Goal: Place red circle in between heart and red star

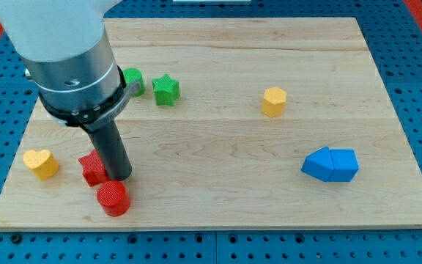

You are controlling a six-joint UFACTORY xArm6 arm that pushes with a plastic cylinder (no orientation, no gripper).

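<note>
The red circle [113, 198] lies near the view's bottom left on the wooden board [218, 147]. The red star [91, 168] sits just above and left of it, partly hidden by the rod. The yellow heart [41, 163] lies further to the left, near the board's left edge. My tip [119, 177] stands just above the red circle's top edge and against the red star's right side. The red circle is below and right of the gap between heart and star.
A green star [165, 89] and a green block [132, 81], partly hidden by the arm, lie at the top left. A yellow hexagon [274, 101] sits right of centre. Two blue blocks [330, 164] lie together at the right.
</note>
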